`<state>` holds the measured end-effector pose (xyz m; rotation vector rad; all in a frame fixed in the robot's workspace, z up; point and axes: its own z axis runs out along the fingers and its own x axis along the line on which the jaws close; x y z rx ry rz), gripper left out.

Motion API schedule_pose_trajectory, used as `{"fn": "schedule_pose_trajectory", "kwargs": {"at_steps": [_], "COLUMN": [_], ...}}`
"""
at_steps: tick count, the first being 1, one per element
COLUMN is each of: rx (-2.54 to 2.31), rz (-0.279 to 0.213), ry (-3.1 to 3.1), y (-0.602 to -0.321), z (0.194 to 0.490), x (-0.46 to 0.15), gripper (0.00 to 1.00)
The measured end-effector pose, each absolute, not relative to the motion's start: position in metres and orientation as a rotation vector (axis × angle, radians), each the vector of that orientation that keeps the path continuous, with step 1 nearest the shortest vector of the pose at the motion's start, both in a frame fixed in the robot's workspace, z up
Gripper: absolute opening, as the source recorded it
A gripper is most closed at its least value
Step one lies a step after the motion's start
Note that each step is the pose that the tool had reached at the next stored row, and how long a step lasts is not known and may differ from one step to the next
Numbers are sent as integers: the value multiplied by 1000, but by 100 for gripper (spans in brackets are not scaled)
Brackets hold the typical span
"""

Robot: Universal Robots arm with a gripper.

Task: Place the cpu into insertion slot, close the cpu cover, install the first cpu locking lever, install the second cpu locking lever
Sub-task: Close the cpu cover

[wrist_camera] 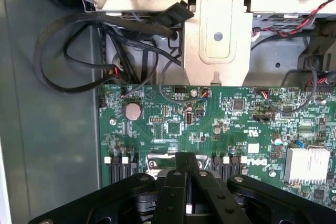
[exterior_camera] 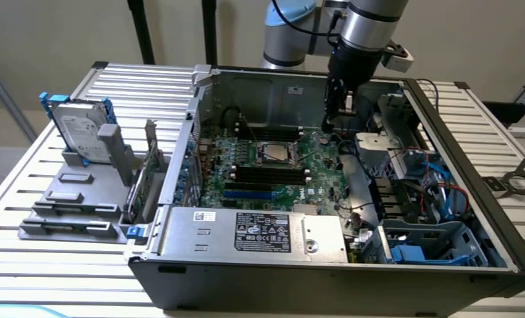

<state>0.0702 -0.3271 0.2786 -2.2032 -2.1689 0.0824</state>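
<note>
While black jaws meet, the square insertion slot [exterior_camera: 277,153] looks metal-rimmed.

The flat green circuit board [wrist_camera: 210,119] looks matt; the pale folded sheet-metal bracket [wrist_camera: 215,51] dull and smooth; the finned silver metal heatsink [wrist_camera: 307,163] bright; the black linked gripper [wrist_camera: 187,158] satin.

We find the gripper [exterior_camera: 334,124] inside the open computer case [exterior_camera: 333,285], its jaws over the motherboard [wrist_camera: 220,114]. To the exterior view's left of the jaws, apart from them, lies the insertion slot [exterior_camera: 275,151], with the memory slots [exterior_camera: 271,175] in front of it and the power supply [exterior_camera: 253,232] nearer still. Past the jaws, a coin battery [wrist_camera: 132,110] sits on the board; a bracket [wrist_camera: 218,30] lies beyond its edge. A hard drive [exterior_camera: 79,129] stands outside the case, farther that way.
</note>
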Motion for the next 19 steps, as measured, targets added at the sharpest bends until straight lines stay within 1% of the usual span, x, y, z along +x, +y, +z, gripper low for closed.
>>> {"fn": "schedule_pose_trajectory", "kwargs": {"at_steps": [19], "rx": [-2141], "rz": [72], "ry": [-2244], "y": [-318], "z": [246], "x": [77], "gripper": [11]}}
